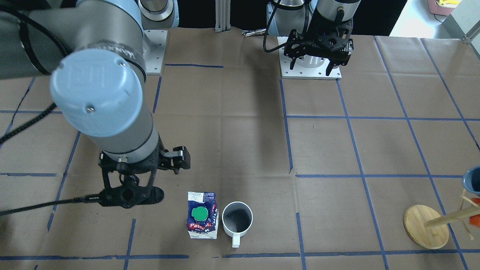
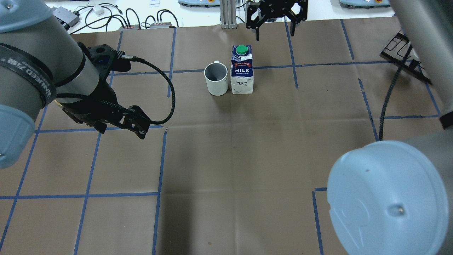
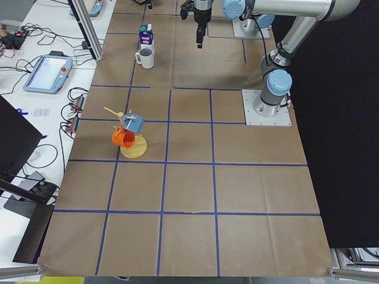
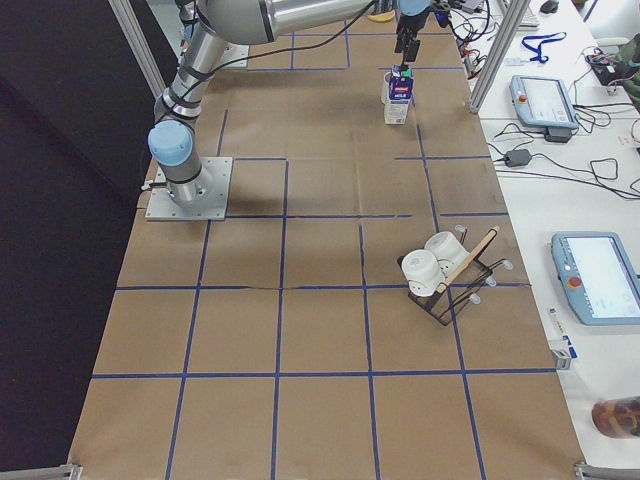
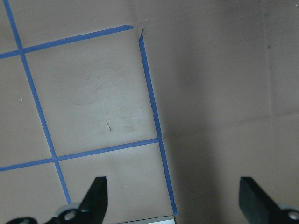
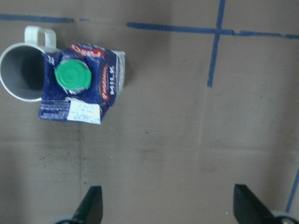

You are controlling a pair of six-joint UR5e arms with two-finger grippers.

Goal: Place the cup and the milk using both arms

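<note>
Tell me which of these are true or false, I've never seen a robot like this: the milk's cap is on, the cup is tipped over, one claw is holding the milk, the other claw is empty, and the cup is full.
1. The milk carton stands upright with its green cap on. True.
2. The cup is tipped over. False: it stands upright, close beside the carton.
3. The right gripper holds the carton. False: it is open, empty and apart from the carton.
4. The left gripper is open and empty, with only table below it. True.
5. The cup is full. False: its inside looks empty.
</note>
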